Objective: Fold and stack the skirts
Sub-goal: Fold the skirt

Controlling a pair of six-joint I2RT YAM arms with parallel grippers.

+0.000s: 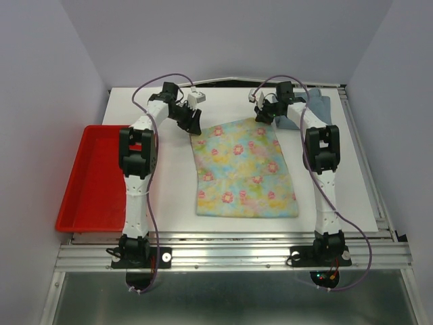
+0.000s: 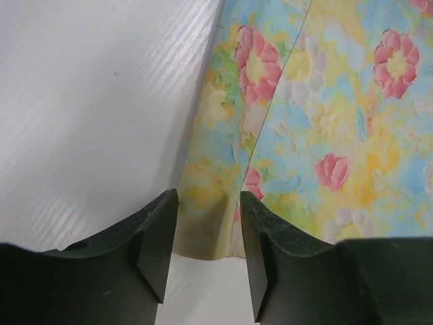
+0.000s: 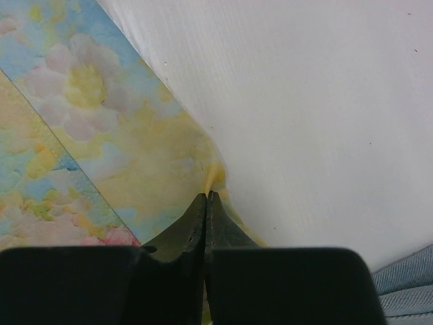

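The floral skirt [image 1: 243, 172] lies spread flat in the middle of the white table. My left gripper [image 1: 194, 126] is at its far left corner. In the left wrist view the gripper [image 2: 208, 227] is open, its two black fingers standing either side of the skirt's corner [image 2: 203, 233] with the cloth filling the space between them. My right gripper [image 1: 262, 116] is at the far right corner. In the right wrist view it [image 3: 206, 198] is shut on a small pinched ridge of the yellow cloth [image 3: 218, 177]. The denim skirt [image 1: 312, 108] lies bunched behind the right arm.
A red tray [image 1: 91, 176] sits at the left edge of the table, partly off the white board. In the right wrist view, denim cloth [image 3: 406, 288] shows at the lower right. The table's metal rail [image 1: 230, 256] runs along the near edge.
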